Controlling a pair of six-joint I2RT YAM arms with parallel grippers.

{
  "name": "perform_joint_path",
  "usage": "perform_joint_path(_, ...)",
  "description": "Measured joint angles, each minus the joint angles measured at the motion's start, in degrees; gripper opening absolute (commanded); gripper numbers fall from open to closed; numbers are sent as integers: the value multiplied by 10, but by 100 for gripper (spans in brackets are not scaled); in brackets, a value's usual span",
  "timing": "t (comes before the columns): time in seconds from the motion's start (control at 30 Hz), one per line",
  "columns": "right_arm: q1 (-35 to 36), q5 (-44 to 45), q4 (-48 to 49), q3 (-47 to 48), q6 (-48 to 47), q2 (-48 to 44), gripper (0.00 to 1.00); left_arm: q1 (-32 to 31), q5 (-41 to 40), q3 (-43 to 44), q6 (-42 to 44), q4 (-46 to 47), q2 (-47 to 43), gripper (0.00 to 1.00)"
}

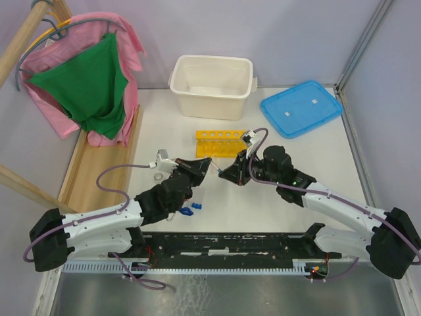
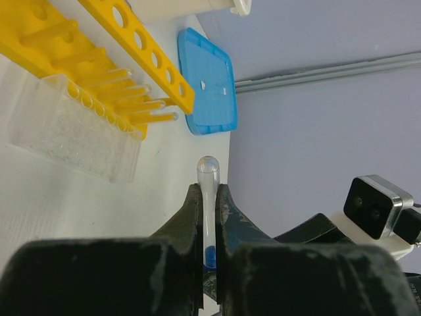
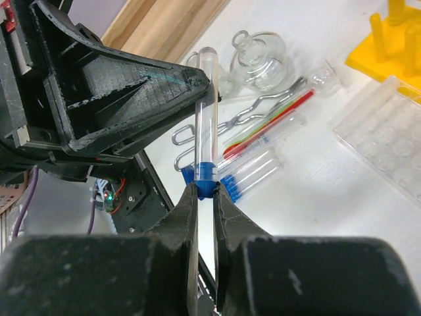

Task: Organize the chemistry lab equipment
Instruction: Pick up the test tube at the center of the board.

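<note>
Blue-capped and clear, one clear tube (image 3: 205, 112) is held between both arms at the middle of the overhead view, above the white table (image 1: 329, 171).

The left gripper (image 1: 209, 166) has its jaws pinched tight on the glass. In its own wrist view the fingers (image 2: 192, 210) press the tube from both sides, the rounded end sticks out above them at mid-frame, and the blue cap shows down in the slit between them.

The right gripper (image 3: 205, 194) comes in from the bottom of its view. Its jaws are drawn nearly together on the blue cap, with no gap visible on either side of it — so the tube is gripped at both ends.

The yellow rack (image 1: 220, 143) sits just above the two grippers in the overhead view, below the white tub (image 1: 212, 85). The blue lid (image 1: 301, 107) lies at the upper right.

In the right wrist view the other items lie grouped on the table, just right of the held tube and above centre:
- glass flasks (image 3: 263, 56) near the top
- metal tongs (image 3: 227, 125) and a thin red rod (image 3: 276, 117) beside them
- spare tubes (image 3: 253, 172) with blue caps just below the rod

A clear tray (image 3: 385, 145) lies at the right edge — next to the rack.
</note>
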Motion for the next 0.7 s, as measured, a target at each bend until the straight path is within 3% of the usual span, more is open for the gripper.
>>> perform_joint_path(0.13, 0, 17, -41, 13, -16, -6, 5, 0, 7, 0, 0, 5, 9, 6)
perform_joint_path(0.3, 2, 39, -117, 44, -43, -6, 5, 0, 15, 3, 0, 6, 28, 29)
perform_joint_path(0.43, 0, 70, -178, 81, -66, -6, 5, 0, 19, 8, 21, -15, 49, 41)
perform_joint_path(0.7, -5, 110, -289, 177, -100, 3, 5, 0, 55, 67, 177, -117, 117, 44)
